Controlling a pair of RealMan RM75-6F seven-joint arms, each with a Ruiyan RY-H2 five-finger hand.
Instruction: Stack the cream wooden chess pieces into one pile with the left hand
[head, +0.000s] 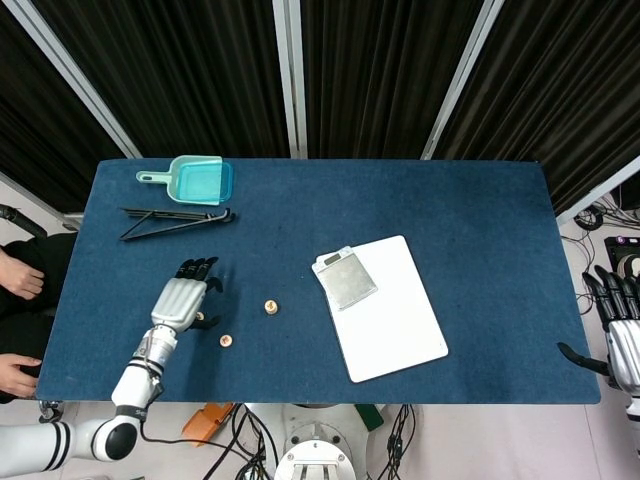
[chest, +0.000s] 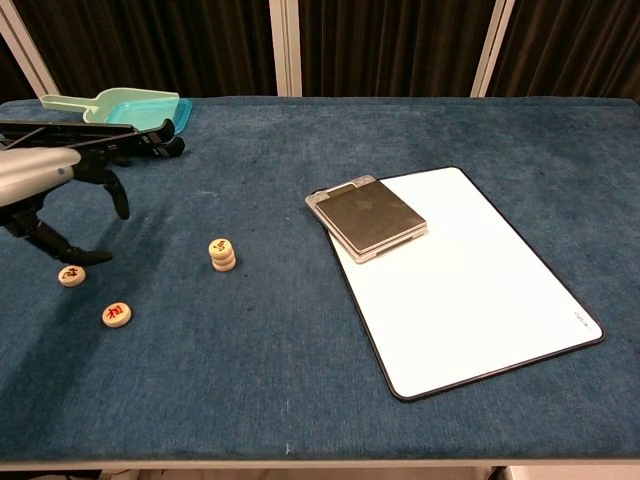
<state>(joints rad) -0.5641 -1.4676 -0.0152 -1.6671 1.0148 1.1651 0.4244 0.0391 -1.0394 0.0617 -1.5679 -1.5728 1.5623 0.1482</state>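
A short pile of cream chess pieces (chest: 222, 253) stands left of the table's middle, also visible as the pile (head: 269, 305) in the head view. A single cream piece (chest: 71, 275) lies to its left, and a cream piece with a red mark (chest: 117, 314) lies nearer the front edge, the same marked piece (head: 226, 341) from above. My left hand (head: 178, 302) hovers over the single piece with fingers spread and nothing held; its arched fingers (chest: 112, 187) show in the chest view. My right hand (head: 620, 340) hangs off the table's right end, fingers apart, holding nothing.
A white board (chest: 470, 285) with a grey scale (chest: 368, 216) on its corner lies right of the middle. A teal scoop (head: 198, 181) and black tongs (head: 175, 222) sit at the far left corner. A person's hand (head: 20, 276) shows beyond the left edge.
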